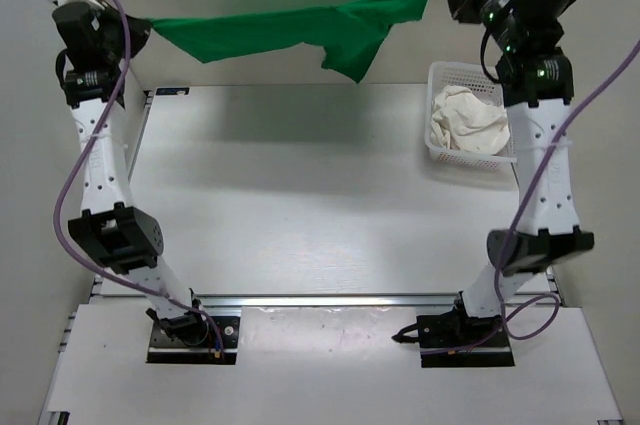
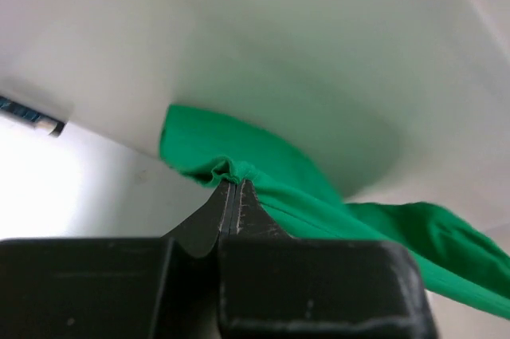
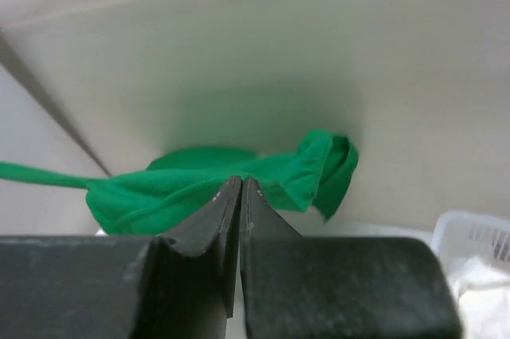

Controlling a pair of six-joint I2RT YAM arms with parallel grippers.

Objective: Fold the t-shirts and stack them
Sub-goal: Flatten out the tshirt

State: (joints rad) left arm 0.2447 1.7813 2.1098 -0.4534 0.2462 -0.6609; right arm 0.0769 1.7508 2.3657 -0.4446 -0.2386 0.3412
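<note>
White table (image 1: pixel 300 195) below, green t-shirt (image 1: pixel 290 30) stretched taut in air above its far edge, left gripper (image 2: pixel 232 187) and right gripper (image 3: pixel 241 185) each clamped on one end, off-white t-shirt (image 1: pixel 465 120) bunched in basket (image 1: pixel 466 72) at its right edge.

Left arm (image 1: pixel 100 160) and right arm (image 1: pixel 545 175) stretch upward, wide apart, jaws clamped together.

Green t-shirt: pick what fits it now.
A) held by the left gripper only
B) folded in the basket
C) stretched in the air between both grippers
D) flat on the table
C: the green t-shirt spans the air, left gripper and right gripper each shut on one end.
</note>
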